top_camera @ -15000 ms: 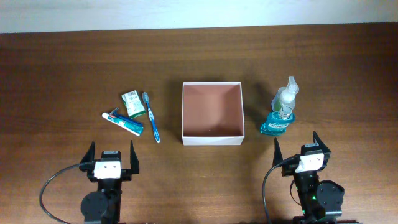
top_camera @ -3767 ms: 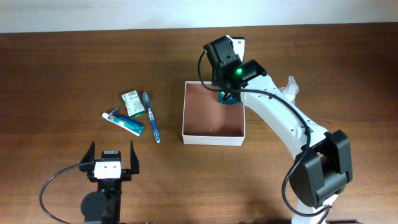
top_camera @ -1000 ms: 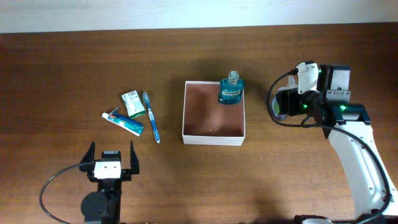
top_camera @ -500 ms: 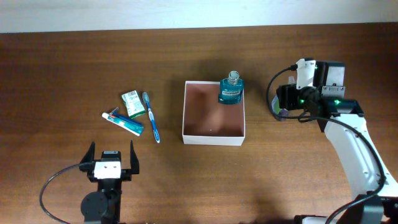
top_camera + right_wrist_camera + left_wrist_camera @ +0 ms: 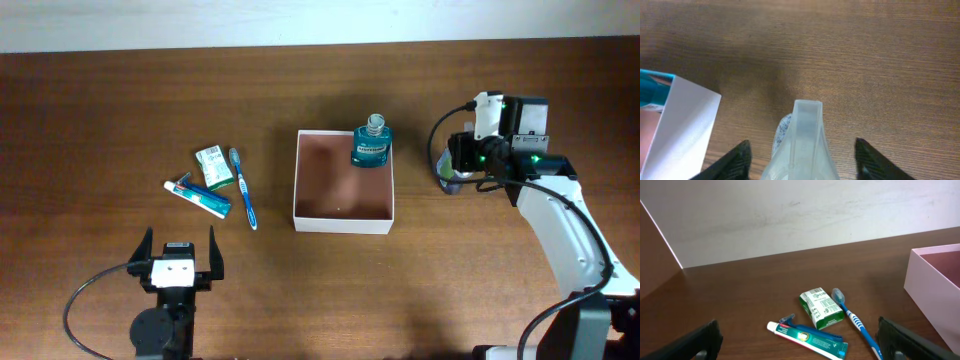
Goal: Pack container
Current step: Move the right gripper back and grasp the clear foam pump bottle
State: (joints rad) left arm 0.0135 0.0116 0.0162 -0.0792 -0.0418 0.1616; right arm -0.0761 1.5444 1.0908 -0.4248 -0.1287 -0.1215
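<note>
Container [image 5: 343, 225] first, from overhead: the square white-walled box with a reddish-brown floor sits at the middle of the brown table [image 5: 100, 100]. It holds one thing, a blue mouthwash bottle [image 5: 371, 147] standing upright in its 1 o'clock corner. The writing on the bottle's label is too small to read. At 9 o'clock from the box, apart from it, lie a blue toothbrush [image 5: 243, 188], a toothpaste tube [image 5: 198, 196] and a green-white packet [image 5: 213, 166]. At 3 o'clock the right gripper [image 5: 450, 170] covers part of a clear spray bottle [image 5: 452, 184]. The left gripper [image 5: 180, 245] rests at 7 o'clock near the table's edge, its jaws spread wide with nothing between them.

From the left wrist, the packet, tube and toothbrush lie at 6 o'clock. Their print is blurred and cannot be read. One pale wall of the container is cut off at 3 o'clock.

From the right wrist, the spray bottle's clear top stands between the two dark fingers [image 5: 735, 161] with a gap on either side, so the jaws are open around it and not gripping. The bottle's lower part is cut off by the bottom edge. A white corner of the container shows at 8 o'clock, with a sliver of blue behind it.
</note>
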